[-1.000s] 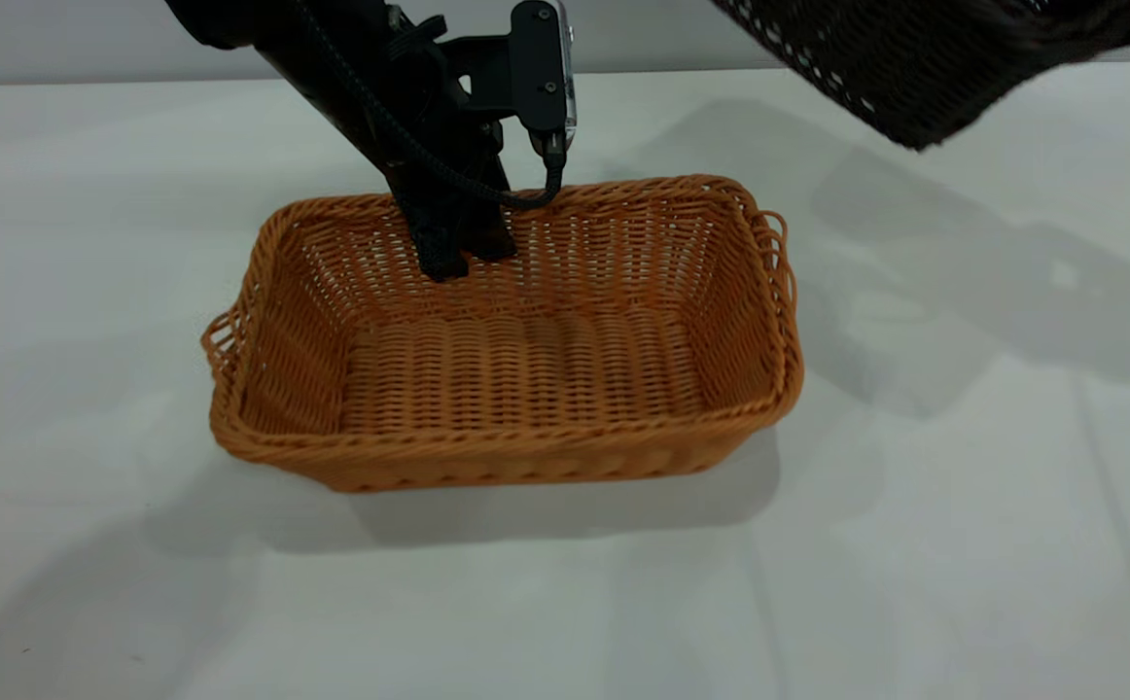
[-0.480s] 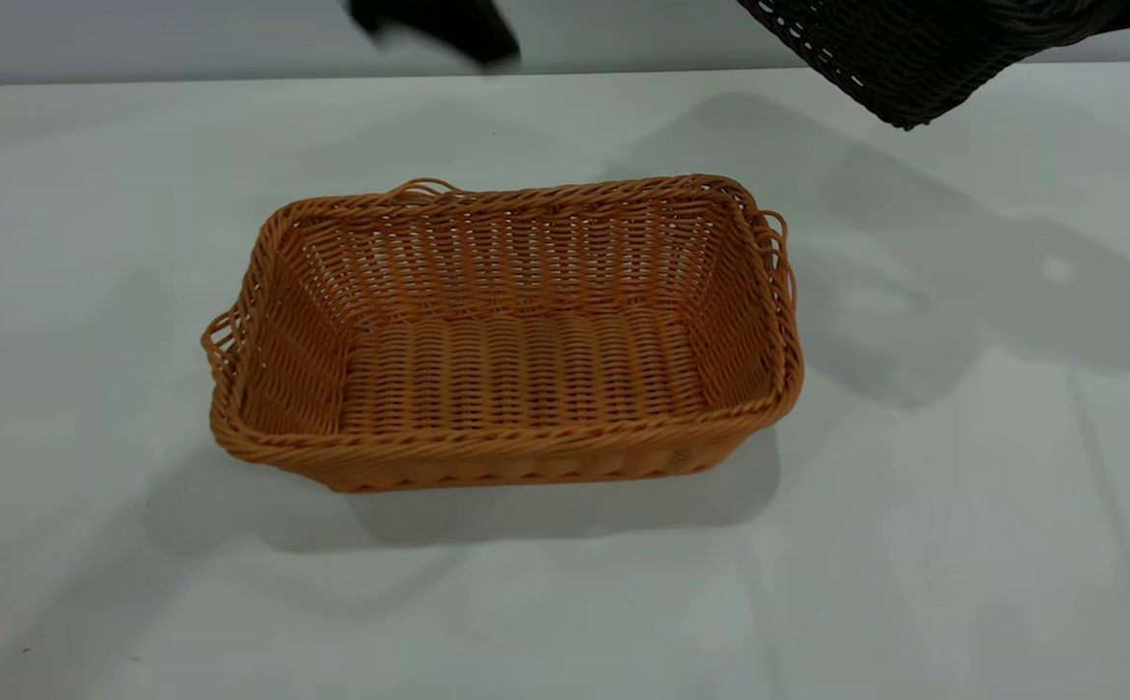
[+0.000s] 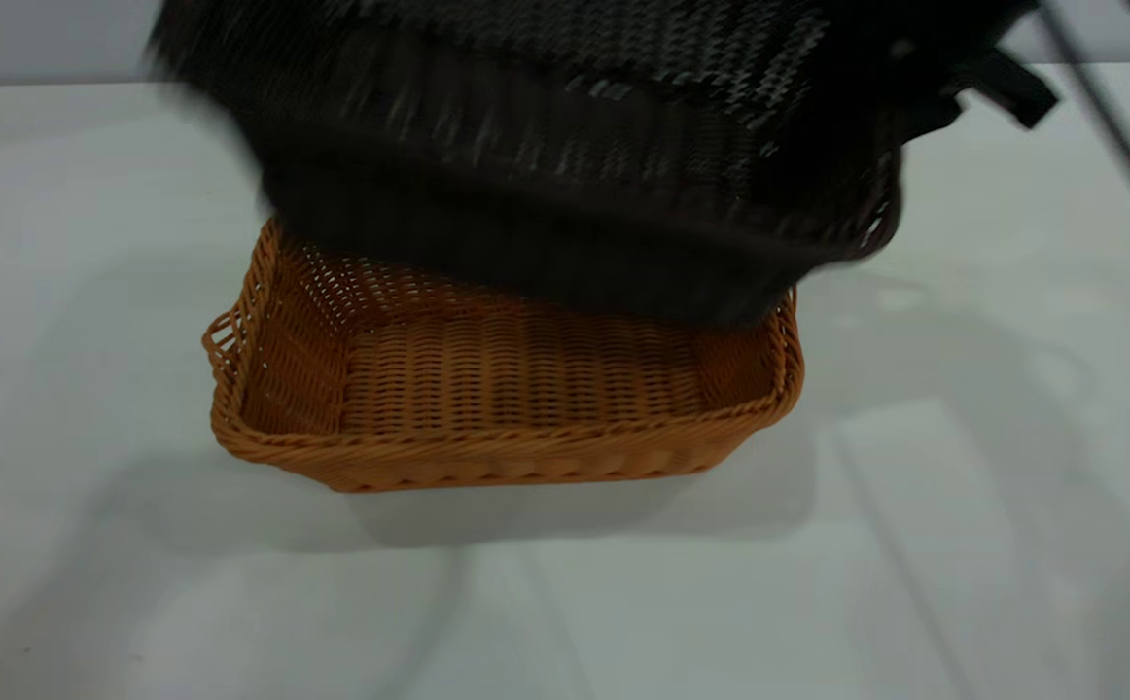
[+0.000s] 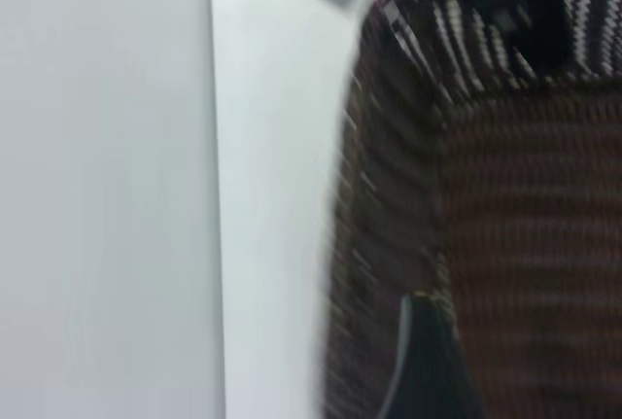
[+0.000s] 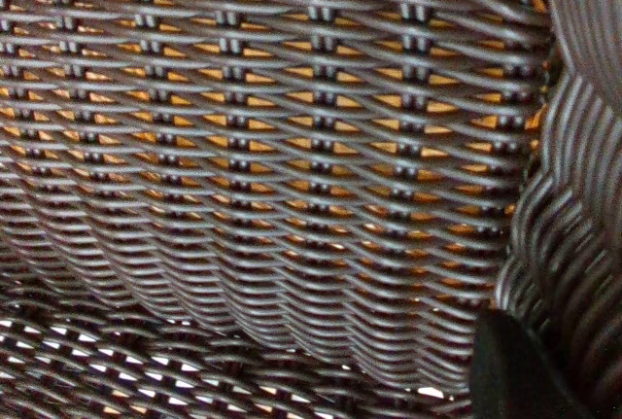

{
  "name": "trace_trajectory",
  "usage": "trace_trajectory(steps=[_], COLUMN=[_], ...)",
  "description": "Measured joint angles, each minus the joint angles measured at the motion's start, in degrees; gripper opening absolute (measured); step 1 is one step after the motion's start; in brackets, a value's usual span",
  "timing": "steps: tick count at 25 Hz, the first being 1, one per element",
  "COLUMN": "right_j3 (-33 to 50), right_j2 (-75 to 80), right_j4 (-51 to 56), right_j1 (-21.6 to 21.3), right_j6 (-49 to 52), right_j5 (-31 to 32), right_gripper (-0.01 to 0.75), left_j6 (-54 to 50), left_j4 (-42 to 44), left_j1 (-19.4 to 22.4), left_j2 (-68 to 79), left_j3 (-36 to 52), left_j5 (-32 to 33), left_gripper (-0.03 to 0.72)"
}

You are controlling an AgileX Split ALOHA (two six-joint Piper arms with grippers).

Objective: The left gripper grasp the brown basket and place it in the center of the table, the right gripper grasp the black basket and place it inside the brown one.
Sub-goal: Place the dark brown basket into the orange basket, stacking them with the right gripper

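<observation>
- Left gripper (image 4: 428,361): out of the exterior view. Only a dark tip shows in its own wrist view, looking across at the black basket. Can't tell how far its fingers are apart; nothing visibly in them.
- Brown basket (image 3: 487,442): sits flat on the table (image 3: 88,583), about mid-table, empty; its far rim is hidden behind the black one.
- Black basket (image 3: 546,165): in the air, overlapping the brown basket's far half, not yet inside. It reads as tilted, with its low edge near the brown basket's right rim.
- Right gripper (image 3: 1003,83): at the black basket's right end, top right of the exterior view. The basket hangs from it, so I judge it clamped on that end, but only one dark fingertip is visible. Its wrist view shows black weave with orange showing through the gaps.
- Risks: a tilted descent could catch a black corner on the brown rim and shove or tip the brown basket. A one-end hold lets the basket swing, so it could land skewed or ride up on the rim.
- Versus a second ago: the left arm was down at the brown basket's far wall and is now gone from that view. The black basket was only a corner at top right and has swung in over the brown one. The brown basket hasn't moved.
</observation>
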Motion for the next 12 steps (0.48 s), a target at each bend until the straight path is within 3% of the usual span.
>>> trace_trajectory(steps=[4,12], right_j3=[-3.61,-5.79], right_j2=[4.19,9.31], right_j4=[-6.76,-10.06], right_j1=[3.94,4.32], right_j6=[5.26,8.26], right_j5=[-0.32,-2.43], right_gripper=[0.092,0.098], left_j6=[-0.34,-1.78], left_j4=[0.13,0.26], left_j1=[0.00,0.00], left_j2=[-0.27,-0.27], left_j3=[0.28,0.36], left_j5=[1.30,2.51], left_gripper=[0.446,0.446])
